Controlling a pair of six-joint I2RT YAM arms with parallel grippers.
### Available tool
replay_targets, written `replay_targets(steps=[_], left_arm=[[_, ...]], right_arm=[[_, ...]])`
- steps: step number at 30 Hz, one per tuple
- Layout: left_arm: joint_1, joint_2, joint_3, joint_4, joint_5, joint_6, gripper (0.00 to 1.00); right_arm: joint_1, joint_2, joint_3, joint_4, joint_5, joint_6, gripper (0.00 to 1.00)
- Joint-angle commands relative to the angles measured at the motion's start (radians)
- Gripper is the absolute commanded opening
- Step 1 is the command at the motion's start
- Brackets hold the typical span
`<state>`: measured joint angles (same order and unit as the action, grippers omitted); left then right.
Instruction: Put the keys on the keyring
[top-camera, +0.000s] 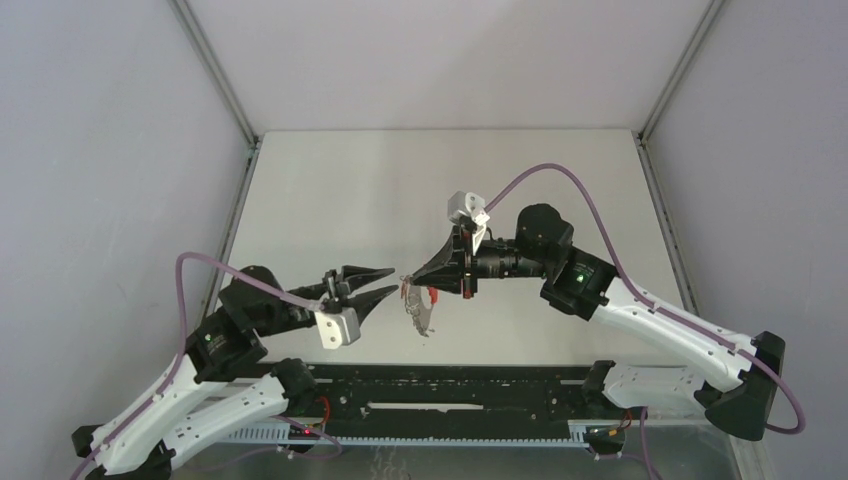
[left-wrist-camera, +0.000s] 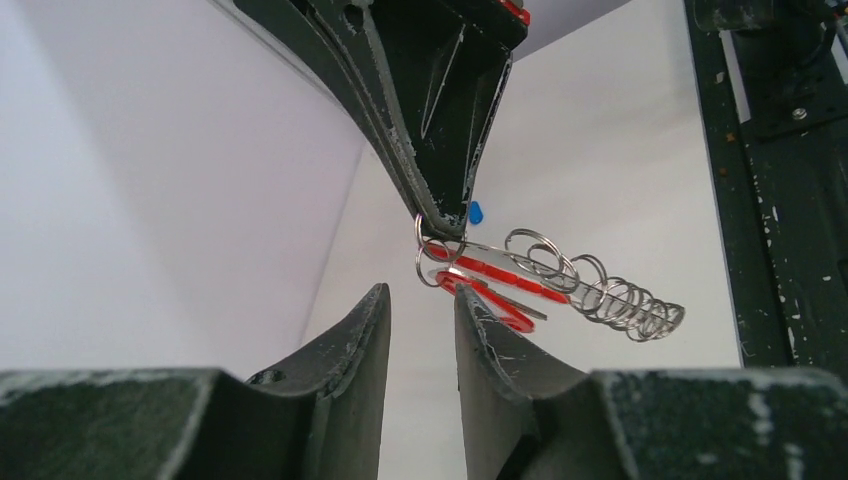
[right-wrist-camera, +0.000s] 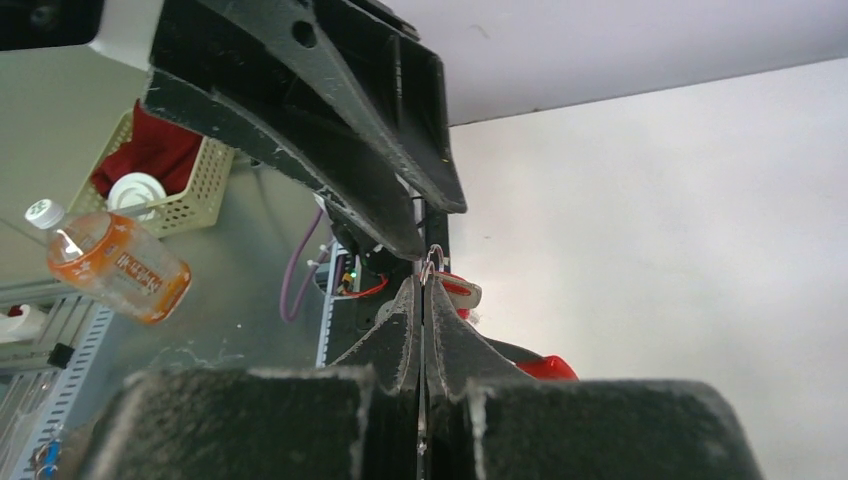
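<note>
At the pressed-together tips of the right gripper (right-wrist-camera: 422, 287) hangs the keyring (left-wrist-camera: 497, 274), a glossy red curved band with coiled silver wire rings, pinched by one ring; the left gripper (left-wrist-camera: 421, 296) just beside it is part-spread and empty.

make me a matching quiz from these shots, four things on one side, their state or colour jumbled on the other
Things:
1. left claw
2. right claw
3. keyring
4. bottle

States:
a. hangs in the air, clear of the table
b. open, nothing between the fingers
c. shut on a silver ring
d. orange, with a white cap

Pairs: 1-b, 2-c, 3-a, 4-d
</note>
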<state>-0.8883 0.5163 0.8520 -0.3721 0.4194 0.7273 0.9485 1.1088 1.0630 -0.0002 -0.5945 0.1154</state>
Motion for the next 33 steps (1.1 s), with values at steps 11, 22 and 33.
replay_targets(steps=[11, 22, 33], left_arm=[[-0.005, 0.056, 0.049, -0.002, 0.05, 0.015, 0.3], [-0.005, 0.037, 0.043, -0.035, 0.088, 0.054, 0.27], [-0.005, 0.013, 0.038, -0.123, 0.164, 0.059, 0.37]], right_arm=[[-0.005, -0.002, 0.007, 0.077, -0.085, 0.016, 0.0], [-0.009, -0.001, 0.007, 0.045, -0.055, -0.004, 0.0], [-0.015, 0.006, 0.017, 0.007, -0.066, -0.021, 0.0]])
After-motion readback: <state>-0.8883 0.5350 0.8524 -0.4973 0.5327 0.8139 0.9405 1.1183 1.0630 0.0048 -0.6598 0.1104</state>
